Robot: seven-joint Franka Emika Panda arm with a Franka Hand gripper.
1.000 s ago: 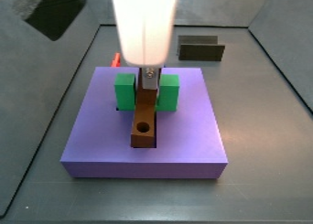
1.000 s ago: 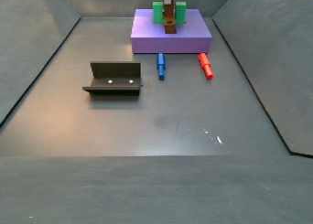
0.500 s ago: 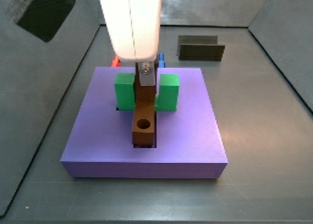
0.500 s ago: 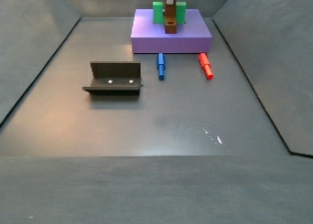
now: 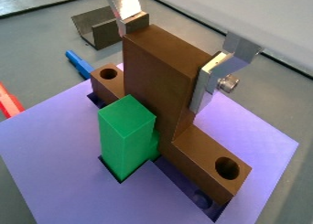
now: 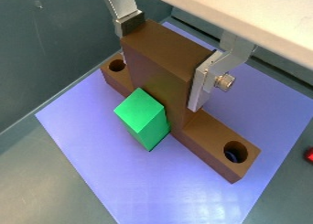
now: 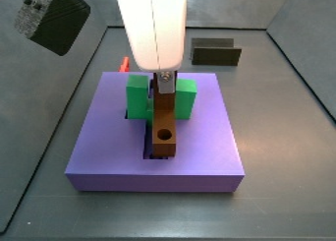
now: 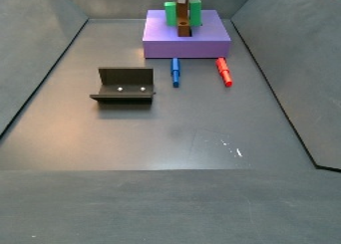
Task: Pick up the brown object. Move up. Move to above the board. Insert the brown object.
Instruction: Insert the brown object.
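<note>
The brown object (image 5: pixel 159 81) is a T-shaped block. It is held with its long bar just above the lengthwise groove of the purple board (image 5: pixel 251 150) and its crosspiece upright beside the green block (image 5: pixel 128 127). The gripper (image 5: pixel 171 56) is shut on the crosspiece, one silver finger on each side. The same grip shows in a wrist view (image 6: pixel 167 58) on the brown object (image 6: pixel 166 72). In a side view the gripper (image 7: pixel 160 83) hangs over the board (image 7: pixel 105 147) with the brown object (image 7: pixel 163 127) just above the groove. In a side view the board (image 8: pixel 200 44) lies at the far end.
The dark fixture (image 8: pixel 123 85) stands on the floor at mid-left and shows behind the board in a side view (image 7: pixel 215 52). A blue peg (image 8: pixel 176 73) and a red peg (image 8: pixel 224 71) lie on the floor beside the board. Grey walls ring the floor.
The gripper has stayed at the same height with the brown object. The bar is now no lower over the board's groove than half a second ago.
</note>
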